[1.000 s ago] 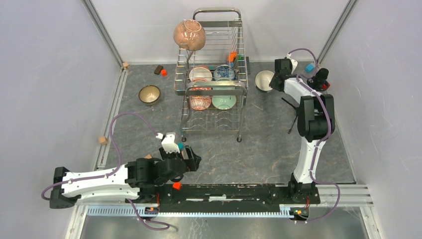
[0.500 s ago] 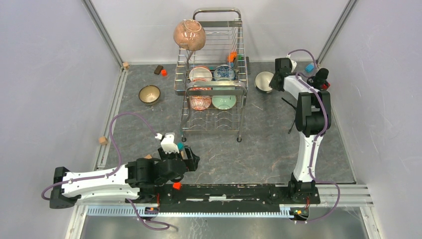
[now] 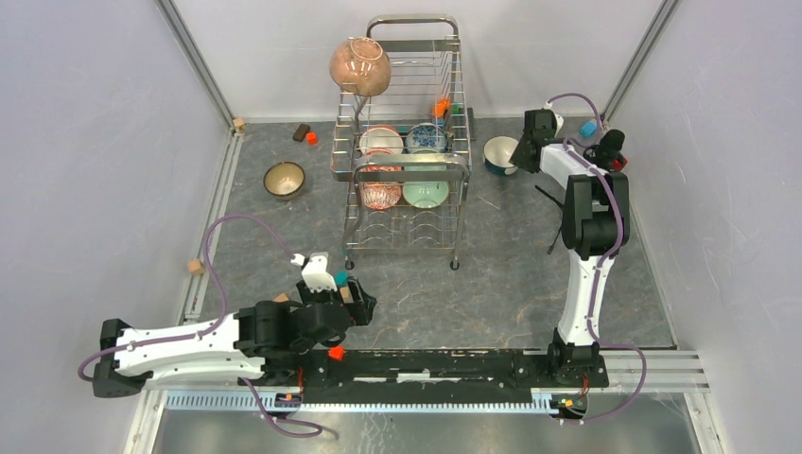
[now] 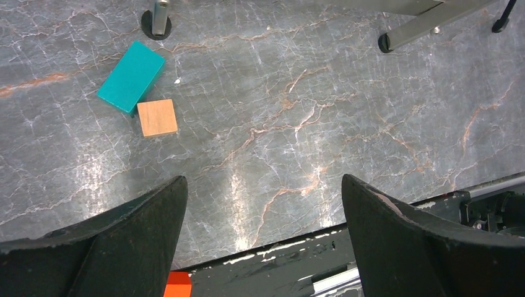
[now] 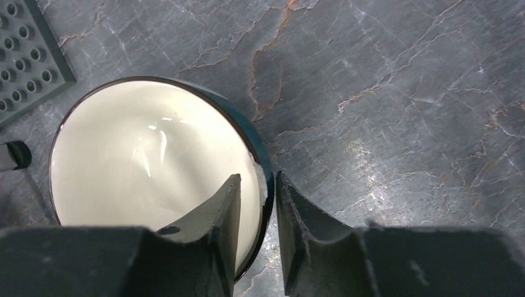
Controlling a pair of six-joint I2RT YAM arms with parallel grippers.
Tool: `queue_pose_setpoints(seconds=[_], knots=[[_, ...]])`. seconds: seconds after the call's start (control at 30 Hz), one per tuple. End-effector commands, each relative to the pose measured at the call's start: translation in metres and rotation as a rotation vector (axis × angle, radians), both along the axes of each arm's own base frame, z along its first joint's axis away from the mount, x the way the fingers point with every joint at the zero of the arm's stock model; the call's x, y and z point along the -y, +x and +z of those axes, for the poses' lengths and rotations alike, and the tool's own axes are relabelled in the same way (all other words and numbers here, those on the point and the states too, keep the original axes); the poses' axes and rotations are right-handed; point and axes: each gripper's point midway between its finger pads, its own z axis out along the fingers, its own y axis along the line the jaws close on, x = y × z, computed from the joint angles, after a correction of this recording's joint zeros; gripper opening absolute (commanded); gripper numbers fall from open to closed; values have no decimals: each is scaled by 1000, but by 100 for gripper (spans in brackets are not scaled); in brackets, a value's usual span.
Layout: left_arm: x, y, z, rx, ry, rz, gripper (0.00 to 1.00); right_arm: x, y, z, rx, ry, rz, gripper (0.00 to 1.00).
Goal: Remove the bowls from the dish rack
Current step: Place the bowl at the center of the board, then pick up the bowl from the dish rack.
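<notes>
Right gripper (image 5: 257,185): just opening to a narrow gap around the rim of the teal-and-white bowl (image 5: 155,161), one finger inside against the white glaze, the other outside on the teal wall. The bowl is out of the dish rack (image 3: 412,18), just to its right and low, at or just above the counter (image 3: 492,274). Whether its foot touches the counter cannot be told from either view.

Left gripper (image 4: 263,182): spread wide, holding nothing. It hangs low over bare counter near the arm bases, well short of the rack. A teal block (image 4: 131,85) and a tan block (image 4: 157,117) lie touching just ahead of it. Neither matters to the job.

Count out of the rack: two.
- Dark patterned bowl (image 3: 284,179), upright on the counter left of the rack, well apart from it.
- The teal-and-white one, between the right gripper's opening fingers.

Count in the rack: five visible.
- Pink-brown speckled bowl (image 3: 359,66), tipped on its side at the far left corner of the upper tier.
- White bowl (image 3: 381,140) and blue-patterned bowl (image 3: 427,137), side by side behind the front handle.
- Red-patterned bowl (image 3: 381,194) and pale green bowl (image 3: 426,194), side by side just nearer.

Judgement: the task is under way but less than half done. The step in hand looks like setting down and releasing the teal-and-white bowl. After that, five lifts remain, as far as the views show. More bowls could sit behind the wires and would not show from above.
</notes>
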Motion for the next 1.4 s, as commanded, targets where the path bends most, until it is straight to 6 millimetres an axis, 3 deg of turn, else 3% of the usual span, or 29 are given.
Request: queue_pose_setpoints(seconds=[0.0,0.2,0.3,0.43,0.5,0.7,0.87,1.13,1.37], knots=[[-6,3,2,4,-38,55,100,-2,2,22,52,14,18,36],[-5,0,-1,-12,-47,46,100,0,-6,31,53,9,27,50],[-7,1,3,-4,-45,47,100,-1,-9,48,82,15,39,58],[-12,8,24,61,-20,41,100,-7,-10,89,167,35,67,65],[-17,14,40,111,11,40,100,-13,-12,121,227,41,90,70],[-26,32,101,269,69,56,100,-23,-30,214,416,65,127,80],[-26,44,158,412,72,50,100,-32,-73,280,608,133,123,81],[-38,57,260,636,94,81,100,-47,-168,330,933,210,142,81],[-38,66,348,790,108,107,100,-90,-205,390,1041,235,410,83]])
